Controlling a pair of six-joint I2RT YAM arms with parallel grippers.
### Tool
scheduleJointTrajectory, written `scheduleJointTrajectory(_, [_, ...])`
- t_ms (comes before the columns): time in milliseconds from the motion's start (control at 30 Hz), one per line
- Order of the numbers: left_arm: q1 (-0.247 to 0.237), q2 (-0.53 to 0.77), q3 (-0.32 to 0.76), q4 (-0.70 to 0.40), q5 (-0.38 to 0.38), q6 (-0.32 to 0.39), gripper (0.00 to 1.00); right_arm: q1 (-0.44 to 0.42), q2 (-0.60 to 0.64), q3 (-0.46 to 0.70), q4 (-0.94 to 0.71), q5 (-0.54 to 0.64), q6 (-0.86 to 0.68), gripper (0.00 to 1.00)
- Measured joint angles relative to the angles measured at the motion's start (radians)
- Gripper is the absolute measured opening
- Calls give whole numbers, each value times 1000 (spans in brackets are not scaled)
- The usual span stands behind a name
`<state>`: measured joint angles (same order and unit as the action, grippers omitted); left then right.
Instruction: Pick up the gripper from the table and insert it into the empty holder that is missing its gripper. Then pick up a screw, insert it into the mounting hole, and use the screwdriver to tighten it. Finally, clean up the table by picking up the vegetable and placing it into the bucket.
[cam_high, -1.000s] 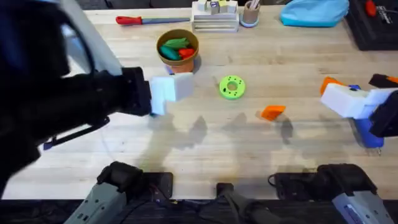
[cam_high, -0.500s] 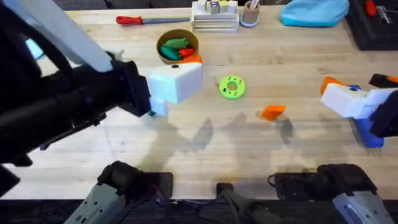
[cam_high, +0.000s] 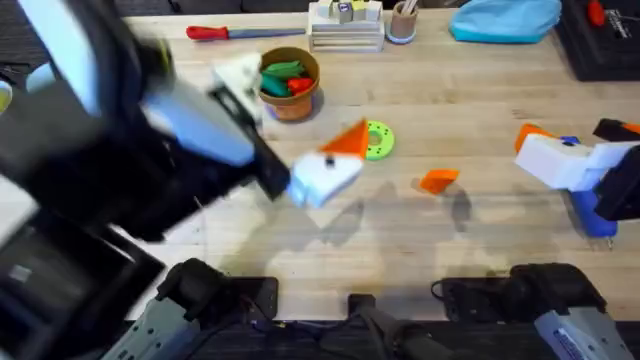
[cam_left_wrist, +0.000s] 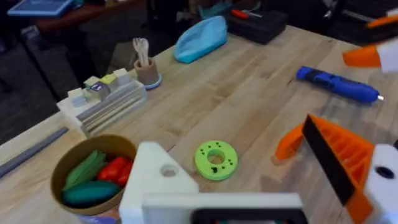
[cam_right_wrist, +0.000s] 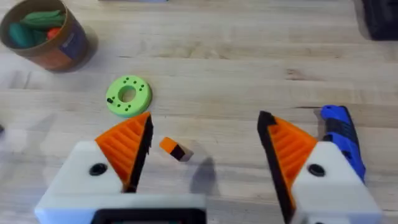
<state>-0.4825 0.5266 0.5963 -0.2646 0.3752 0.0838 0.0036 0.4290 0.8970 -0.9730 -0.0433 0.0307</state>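
I see the left arm large and blurred across the left half of the overhead view, its gripper (cam_high: 335, 165) above the table's middle, just beside the green disc (cam_high: 376, 140). From its wrist camera I make out one finger (cam_left_wrist: 339, 163) with an orange ribbed pad and, on the other side, a bare white holder (cam_left_wrist: 163, 180) with a mounting hole and no pad. The two stand well apart with nothing between them, so I read this gripper as spread wide and holding nothing.

The loose orange piece (cam_high: 438, 180) lies flat on the wood to the right of the disc, apart from both arms. My right wrist view shows it (cam_right_wrist: 174, 149) on the table between that arm's two pads.

The right gripper (cam_right_wrist: 202, 152) sits over the table's right side, its orange pads wide apart and empty. The blue screwdriver (cam_right_wrist: 342, 134) lies just beside it on the table; the left wrist view also catches it (cam_left_wrist: 339, 84) lying on its side.

The bucket (cam_high: 288, 83) stands upright toward the far side, left of the disc. Inside it I see the green vegetable (cam_left_wrist: 84, 168) beside red and teal pieces.
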Motion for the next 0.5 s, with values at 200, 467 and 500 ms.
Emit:
scheduleJointTrajectory(200, [-43,-255,-272,150,34,13,993,0,0,0,0,0,0,991])
scheduleJointTrajectory(467, [-50,-494,-491,195,63,-42,993,0,0,0,0,0,0,991])
scheduleJointTrajectory(500, [-50,-512,-510,207,71,-46,993,0,0,0,0,0,0,991])
